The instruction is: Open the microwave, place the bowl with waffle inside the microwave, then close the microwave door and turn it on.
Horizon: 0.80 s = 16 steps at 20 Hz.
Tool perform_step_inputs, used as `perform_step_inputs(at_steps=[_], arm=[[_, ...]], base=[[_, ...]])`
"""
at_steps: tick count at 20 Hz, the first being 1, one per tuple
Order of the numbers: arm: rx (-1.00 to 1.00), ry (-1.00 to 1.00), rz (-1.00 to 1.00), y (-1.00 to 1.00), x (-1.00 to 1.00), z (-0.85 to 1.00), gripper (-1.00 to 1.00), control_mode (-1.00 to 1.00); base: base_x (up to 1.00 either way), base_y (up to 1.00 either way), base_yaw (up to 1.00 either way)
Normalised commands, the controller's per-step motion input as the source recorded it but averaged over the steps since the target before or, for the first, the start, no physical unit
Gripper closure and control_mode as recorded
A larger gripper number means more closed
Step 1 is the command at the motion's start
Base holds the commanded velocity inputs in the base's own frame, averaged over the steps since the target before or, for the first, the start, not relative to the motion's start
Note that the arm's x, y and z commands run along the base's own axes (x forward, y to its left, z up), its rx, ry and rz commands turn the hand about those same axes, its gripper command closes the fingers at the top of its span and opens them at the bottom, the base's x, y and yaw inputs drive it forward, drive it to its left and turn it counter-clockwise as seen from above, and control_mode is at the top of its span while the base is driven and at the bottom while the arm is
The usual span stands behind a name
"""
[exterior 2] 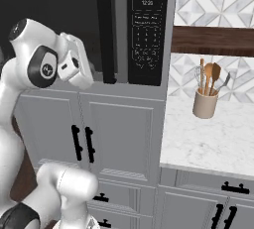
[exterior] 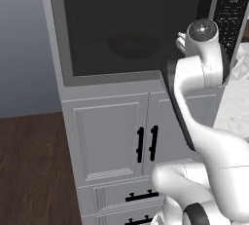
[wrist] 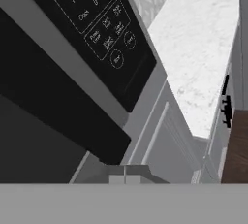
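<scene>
The hand [wrist: 125, 175], fingers pressed together and holding nothing, hangs just below the door [exterior: 121, 29] handle [exterior 2: 105, 29], the door looks shut with the bowl [exterior: 133, 45] dim behind its window, so it should likely rise to the keypad [wrist: 104, 19] and press squarely.

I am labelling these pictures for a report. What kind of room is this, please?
It looks like a home kitchen, a rendered one. A built-in microwave sits above grey panelled cabinet doors, and beside it a marble counter holds a utensil pot in front of a patterned tile wall.
</scene>
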Motion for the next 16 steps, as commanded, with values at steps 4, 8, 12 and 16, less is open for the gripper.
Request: perform_step_inputs(at_steps=[4,8,12,16], arm=[[0.00,0.00,0.04,0.11,-1.00,0.44,1.00,-1.00],[0.09,-0.16,0.06,-0.29,-1.00,0.09,1.00,-1.00],[0.30,-0.41,0.25,-0.75,-0.89,0.00,1.00,-1.00],[0.37,-0.40,0.28,-0.81,-0.59,0.00,1.00,-1.00]], base=[[0.00,0.00,0.00],[0.00,0.00,0.00],[0.00,0.00,0.00],[0.00,0.00,0.00]])
